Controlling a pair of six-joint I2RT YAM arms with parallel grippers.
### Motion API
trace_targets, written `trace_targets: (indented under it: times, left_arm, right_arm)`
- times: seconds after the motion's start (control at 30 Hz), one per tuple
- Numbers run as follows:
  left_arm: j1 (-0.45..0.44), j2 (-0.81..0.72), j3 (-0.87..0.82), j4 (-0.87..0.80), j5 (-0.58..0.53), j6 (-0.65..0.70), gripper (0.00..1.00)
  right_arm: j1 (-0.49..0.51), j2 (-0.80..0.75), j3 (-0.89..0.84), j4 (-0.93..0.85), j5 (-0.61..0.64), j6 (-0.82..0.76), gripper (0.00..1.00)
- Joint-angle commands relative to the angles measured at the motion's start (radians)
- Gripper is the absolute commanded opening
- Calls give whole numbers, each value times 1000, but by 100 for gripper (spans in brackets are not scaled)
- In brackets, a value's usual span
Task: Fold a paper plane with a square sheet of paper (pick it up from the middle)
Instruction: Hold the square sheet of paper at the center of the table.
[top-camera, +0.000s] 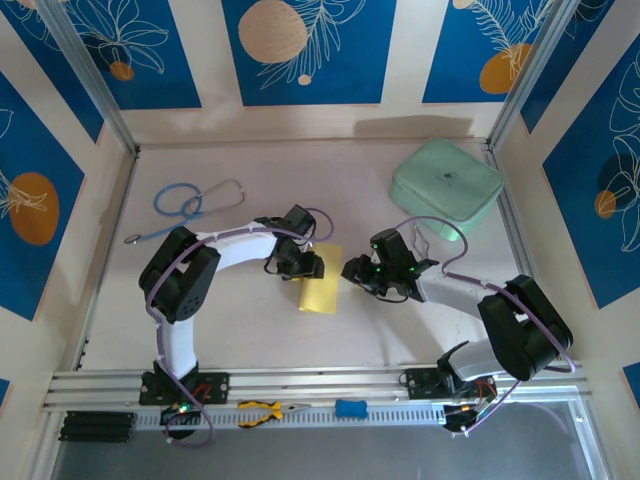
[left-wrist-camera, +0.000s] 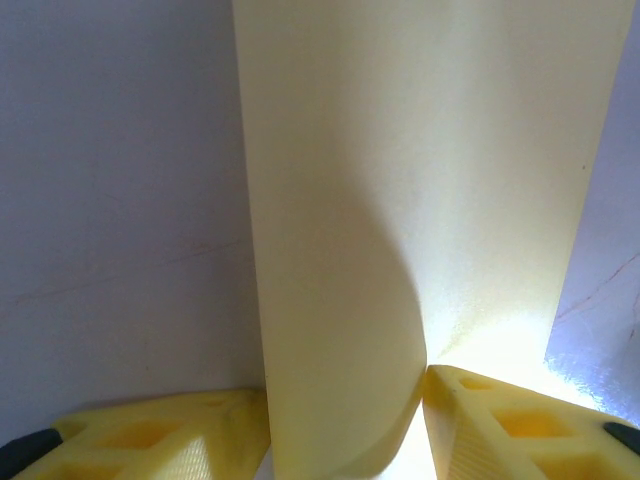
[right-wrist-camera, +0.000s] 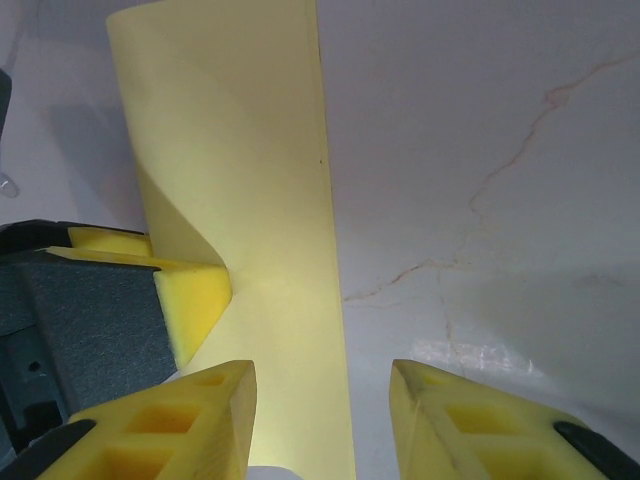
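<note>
Left pincer (left-wrist-camera: 346, 400) around curled paper (left-wrist-camera: 420, 150)

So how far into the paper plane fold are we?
Done: the square sheet of paper is rolled over into a loose first fold, not creased. In hand: left gripper pinches that curl; right gripper sits open over the sheet's edge. Left: press the crease, then all nose and wing folds; no dart shape yet.
</note>
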Motion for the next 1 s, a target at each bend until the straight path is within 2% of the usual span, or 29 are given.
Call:
trace_targets:
  times: [0.0,0.3,0.6,0.8,0.97]
  left_arm:
    - [7,125,-59,42,-113,32,54]
    - [8,127,-61,47,-111,55,54]
    - [8,130,-60,50,-118,61,55]
    - [11,117,-78,71,-121,46,51]
    - [11,125,-70,66,-103,58,56]
  right_arm:
    - [3,-19,12,-14,24,10,41]
    - [-24,-107,-23,-28,80,29,41]
    - [-26,-79,-11,-25,51,34,41]
    - [-26,-76,-11,-19,45,34,41]
    - [-23,-72,-18,-15,42,41,41]
